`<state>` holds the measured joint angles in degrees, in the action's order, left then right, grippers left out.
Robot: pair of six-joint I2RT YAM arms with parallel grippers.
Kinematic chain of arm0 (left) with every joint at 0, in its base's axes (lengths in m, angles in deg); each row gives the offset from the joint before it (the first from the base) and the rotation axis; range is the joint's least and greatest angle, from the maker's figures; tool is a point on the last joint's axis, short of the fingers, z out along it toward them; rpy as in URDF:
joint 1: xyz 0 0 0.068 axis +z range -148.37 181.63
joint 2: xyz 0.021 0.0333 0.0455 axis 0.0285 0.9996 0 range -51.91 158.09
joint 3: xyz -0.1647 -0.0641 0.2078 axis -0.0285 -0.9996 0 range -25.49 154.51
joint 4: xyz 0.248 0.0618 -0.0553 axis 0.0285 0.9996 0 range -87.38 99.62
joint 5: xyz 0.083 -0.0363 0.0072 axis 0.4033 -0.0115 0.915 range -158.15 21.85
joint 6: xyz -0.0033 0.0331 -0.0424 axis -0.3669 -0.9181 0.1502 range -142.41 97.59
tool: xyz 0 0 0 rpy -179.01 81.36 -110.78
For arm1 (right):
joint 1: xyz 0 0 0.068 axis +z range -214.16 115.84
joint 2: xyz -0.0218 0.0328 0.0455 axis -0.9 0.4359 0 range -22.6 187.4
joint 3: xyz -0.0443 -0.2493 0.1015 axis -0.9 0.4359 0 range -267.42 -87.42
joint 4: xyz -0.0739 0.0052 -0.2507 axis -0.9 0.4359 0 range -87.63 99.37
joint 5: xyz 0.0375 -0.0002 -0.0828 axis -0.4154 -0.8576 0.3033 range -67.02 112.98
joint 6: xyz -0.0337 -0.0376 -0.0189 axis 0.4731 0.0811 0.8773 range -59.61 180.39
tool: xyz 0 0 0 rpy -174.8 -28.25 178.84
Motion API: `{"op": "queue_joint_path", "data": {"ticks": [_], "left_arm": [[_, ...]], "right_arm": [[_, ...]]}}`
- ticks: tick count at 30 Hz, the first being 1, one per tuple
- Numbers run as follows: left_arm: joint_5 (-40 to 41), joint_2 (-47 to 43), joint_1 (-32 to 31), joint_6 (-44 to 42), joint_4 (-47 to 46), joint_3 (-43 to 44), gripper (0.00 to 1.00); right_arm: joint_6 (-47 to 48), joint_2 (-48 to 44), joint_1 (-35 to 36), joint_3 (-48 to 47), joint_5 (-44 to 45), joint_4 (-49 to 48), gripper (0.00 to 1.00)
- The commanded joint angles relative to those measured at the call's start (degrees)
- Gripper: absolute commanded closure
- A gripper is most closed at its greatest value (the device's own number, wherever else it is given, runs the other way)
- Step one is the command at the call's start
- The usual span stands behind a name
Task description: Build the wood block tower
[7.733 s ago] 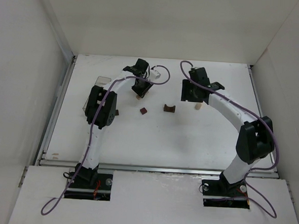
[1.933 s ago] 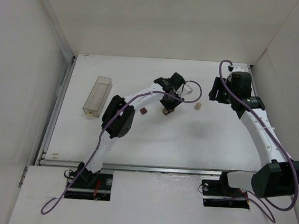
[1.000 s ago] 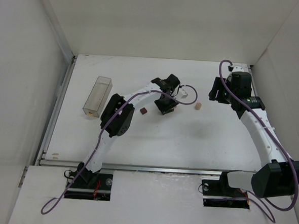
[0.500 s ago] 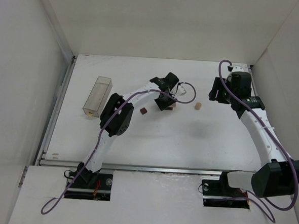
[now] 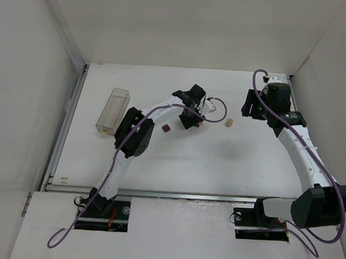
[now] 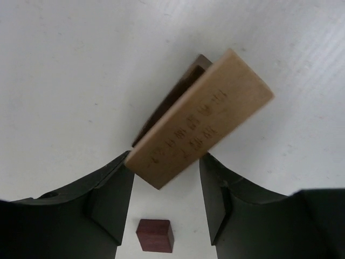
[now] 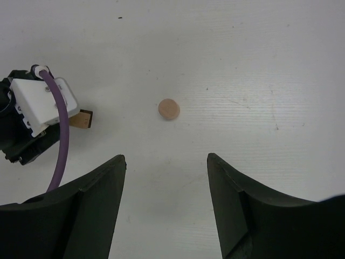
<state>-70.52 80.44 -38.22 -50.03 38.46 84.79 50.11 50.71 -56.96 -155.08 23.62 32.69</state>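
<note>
The white table [image 5: 218,161] lies under both hands. The clear plastic box [image 5: 113,110] sits well apart from the left gripper [image 6: 167,162], far off on its left side. The left gripper is low over the table, and its fingers are part open, loosely around the near end of the flat tan slab [image 6: 202,116]. The slab sticks out in front of the fingers, turned a bit to the right, and it lies on top of a dark brown block [image 6: 172,97]. A small dark red cube [image 6: 154,236] sits on the table under this hand, back behind the fingertips. The right gripper [image 7: 166,162] is high up, spread wide and holding nothing. The pale round cylinder [image 7: 168,109] stands well ahead of it, in line with the gap between its fingers
</note>
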Motion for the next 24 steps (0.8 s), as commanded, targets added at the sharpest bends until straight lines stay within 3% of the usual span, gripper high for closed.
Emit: {"op": "queue_joint_path", "data": {"ticks": [1, 9, 14, 18, 24], "left_arm": [[-5.79, -5.08, 1.79, 0.28, 3.27, -2.09, 0.51], [-12.22, -12.03, 6.54, 4.50, 3.45, -2.70, 0.51], [-13.28, -15.63, 8.82, 8.17, 2.05, -5.86, 0.53], [-6.43, -13.71, 11.46, 13.98, -0.15, -5.78, 0.59], [-7.21, -9.05, 13.05, 17.86, -0.32, -3.49, 0.59]], "right_arm": [[0.79, 0.51, 0.18, -0.11, -2.22, -2.99, 0.32], [-5.26, 4.01, 1.75, 0.51, -4.69, -4.40, 0.32], [-12.11, 10.60, 7.03, 0.51, 1.18, -3.70, 0.32], [-14.49, 16.49, 10.72, -1.15, 2.95, -3.17, 0.32], [-16.34, 24.49, 13.98, -4.49, 3.49, -3.17, 0.32]]}}
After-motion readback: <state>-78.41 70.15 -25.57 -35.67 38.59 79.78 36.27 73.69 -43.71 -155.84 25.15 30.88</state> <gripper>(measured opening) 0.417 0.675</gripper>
